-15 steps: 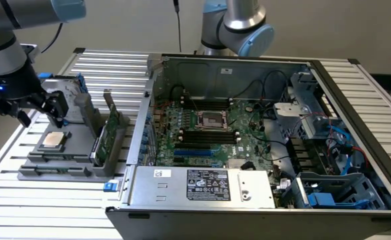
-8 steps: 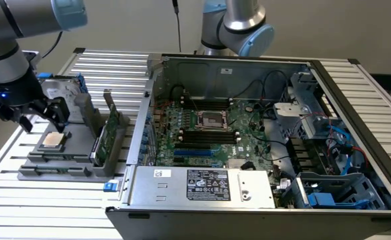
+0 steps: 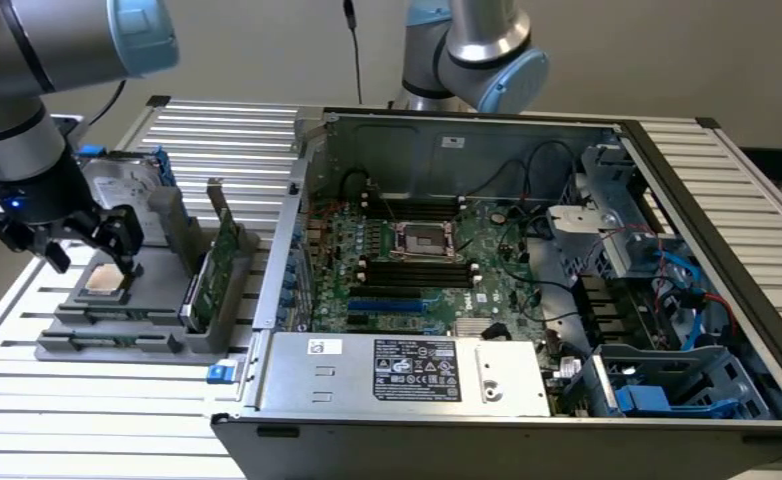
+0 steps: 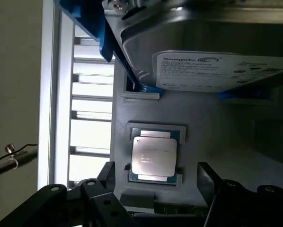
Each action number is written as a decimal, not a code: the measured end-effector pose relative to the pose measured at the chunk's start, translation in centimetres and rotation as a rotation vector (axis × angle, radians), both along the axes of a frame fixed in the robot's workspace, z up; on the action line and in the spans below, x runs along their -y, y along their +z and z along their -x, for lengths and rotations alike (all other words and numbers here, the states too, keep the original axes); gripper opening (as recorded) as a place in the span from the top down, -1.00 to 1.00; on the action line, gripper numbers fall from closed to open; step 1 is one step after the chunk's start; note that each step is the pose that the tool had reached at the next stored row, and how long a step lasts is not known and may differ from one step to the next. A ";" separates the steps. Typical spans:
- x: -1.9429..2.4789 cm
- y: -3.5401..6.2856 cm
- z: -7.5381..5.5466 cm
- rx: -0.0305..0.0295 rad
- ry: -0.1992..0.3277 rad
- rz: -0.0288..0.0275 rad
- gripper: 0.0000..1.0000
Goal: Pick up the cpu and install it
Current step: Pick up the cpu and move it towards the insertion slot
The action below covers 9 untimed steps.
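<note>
The cpu point(image 3: 106, 281) point(image 4: 154, 155), a small square chip with a silvery top and a green rim, lies flat in its recess on the grey holder point(image 3: 111, 320) point(image 4: 226, 137) at the exterior view's left. My gripper point(image 3: 91, 252) point(image 4: 156, 172) hangs just above it, open. Its black fingers point(image 4: 205, 176) stand apart on either side of the chip without touching it. The empty cpu socket point(image 3: 426, 241) sits in the middle of the motherboard inside the open computer case point(image 3: 364, 375).
A silver white-labelled hard drive point(image 3: 122, 183) point(image 4: 203, 56) in a blue bracket stands behind the cpu. A green circuit card point(image 3: 226, 258) stands upright in the holder beside the case wall. A second arm point(image 3: 478, 55) rises behind the case. Cables and drive bays fill the case's right side.
</note>
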<state>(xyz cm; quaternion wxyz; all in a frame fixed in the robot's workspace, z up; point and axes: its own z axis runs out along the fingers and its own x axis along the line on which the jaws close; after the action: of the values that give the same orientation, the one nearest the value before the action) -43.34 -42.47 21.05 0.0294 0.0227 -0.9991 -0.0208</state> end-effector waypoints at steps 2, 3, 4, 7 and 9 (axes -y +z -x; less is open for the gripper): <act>0.00 -0.38 0.0 0.0001 0.000 -0.0001 -0.58; 0.00 -0.56 0.0 0.0001 0.000 -0.0001 -0.58; 0.00 -0.74 0.0 0.0001 0.000 -0.0001 -0.58; 0.00 -1.28 -0.1 0.0002 0.000 -0.0001 -0.58; 0.00 -1.58 -0.1 0.0004 0.000 -0.0006 -0.58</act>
<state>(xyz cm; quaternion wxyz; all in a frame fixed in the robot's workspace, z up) -43.28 -42.47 19.47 0.0292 0.0227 -0.9991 -0.0211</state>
